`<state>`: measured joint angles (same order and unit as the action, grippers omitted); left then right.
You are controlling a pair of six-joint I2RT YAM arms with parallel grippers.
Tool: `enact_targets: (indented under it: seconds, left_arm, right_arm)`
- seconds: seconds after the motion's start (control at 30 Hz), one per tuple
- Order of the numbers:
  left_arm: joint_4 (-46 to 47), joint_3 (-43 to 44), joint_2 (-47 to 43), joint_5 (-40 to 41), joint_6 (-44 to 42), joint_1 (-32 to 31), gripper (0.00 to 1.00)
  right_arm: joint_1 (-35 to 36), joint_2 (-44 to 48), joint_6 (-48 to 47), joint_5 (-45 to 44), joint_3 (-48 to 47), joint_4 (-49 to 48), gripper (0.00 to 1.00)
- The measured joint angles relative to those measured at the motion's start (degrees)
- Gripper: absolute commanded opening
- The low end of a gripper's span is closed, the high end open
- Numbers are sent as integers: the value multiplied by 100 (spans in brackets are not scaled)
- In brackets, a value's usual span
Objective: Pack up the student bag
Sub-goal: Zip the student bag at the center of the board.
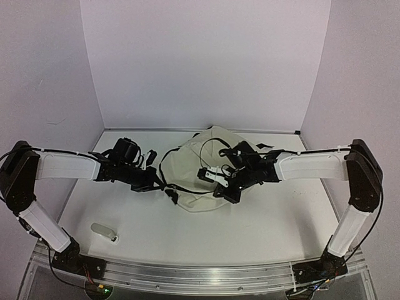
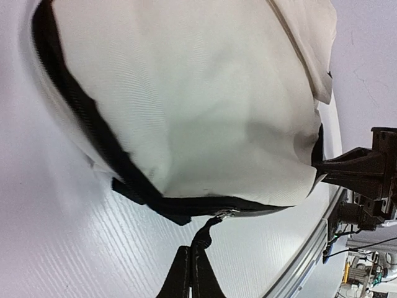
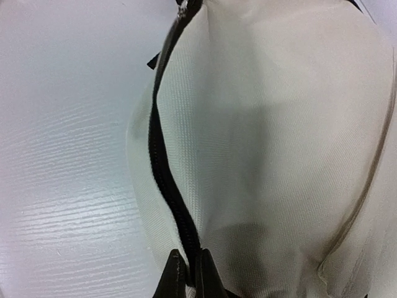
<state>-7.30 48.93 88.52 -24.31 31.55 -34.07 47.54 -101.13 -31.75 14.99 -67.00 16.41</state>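
On the worktop [image 1: 262, 231], middle-far, lies the cream student bag [image 1: 200, 181]. Left arm [image 1: 69, 167] and right arm [image 1: 312, 167], elbows raised outward, reach level inward. Left pincer [image 2: 191, 273] pinches the zipper pull [image 2: 208, 233]; right pincer [image 3: 188, 276] is clamped tight on the zipper [image 3: 162, 167]

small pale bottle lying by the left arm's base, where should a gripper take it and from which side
Take the small pale cylindrical bottle across mid-body, straight down from above. It lies flat on the white table, nothing touching it, so its narrow width probably suits a pinch. The left gripper is nearer but shut on the cream fabric backpack's black zipper pull.
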Motion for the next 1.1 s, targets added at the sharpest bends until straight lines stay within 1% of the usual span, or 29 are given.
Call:
enact_targets:
  seconds: [0.03,0.07,0.1,0.13,0.17,0.2,0.27,0.4,0.6,0.7,0.77,0.83,0.87,0.93,0.97,1.0,1.1]
  left_arm:
    - [-32,0,-23,18,-22,36,0]
    - [-39,0,-37,28,-40,62,0]
    - [-40,0,-45,26,-61,78,0]
    - [-39,0,-50,-6,-89,81,0]
    - [-37,0,-51,-75,-125,79,0]
    - [-35,0,-49,-147,-151,75,0]
    - [10,0,-49,-279,-153,71,0]
    - [121,1,-40,-507,-144,64,0]
    - [168,2,-36,-618,-98,64,0]
    - [183,2,-38,-619,-43,64,0]
    - [181,2,-38,-615,-1,64,0]
    - [181,2,-47,-613,7,64,0]
    - [181,2,-53,-610,9,64,0]
    - [172,2,-65,-596,9,64,0]
    - [162,2,-71,-582,9,64,0]
    - [143,2,-74,-561,9,63,0]
    - [61,2,-75,-439,9,60,0]
  right_arm:
    - [-48,40,-1,5,39,5,0]
    - [-96,81,-12,7,68,21,3]
    - [-144,119,-23,7,90,44,10]
    - [-190,147,-32,6,100,79,22]
    - [-230,163,-38,7,97,131,40]
    - [-259,167,-36,14,74,217,48]
    - [-295,163,-13,80,-71,581,52]
    - [-208,107,148,199,-537,984,52]
    - [234,-425,528,275,-1538,1126,52]
    - [432,-829,682,269,-1978,1131,49]
    - [542,-1156,761,226,-2268,1136,41]
    - [613,-1420,805,168,-2426,1121,31]
    - [645,-1548,805,128,-2478,1115,24]
    - [678,-1689,847,56,-2488,1150,6]
    - [685,-1726,870,11,-2485,1164,2]
    - [687,-1743,907,-28,-2478,1168,0]
    - [687,-1650,888,-118,-2353,1071,0]
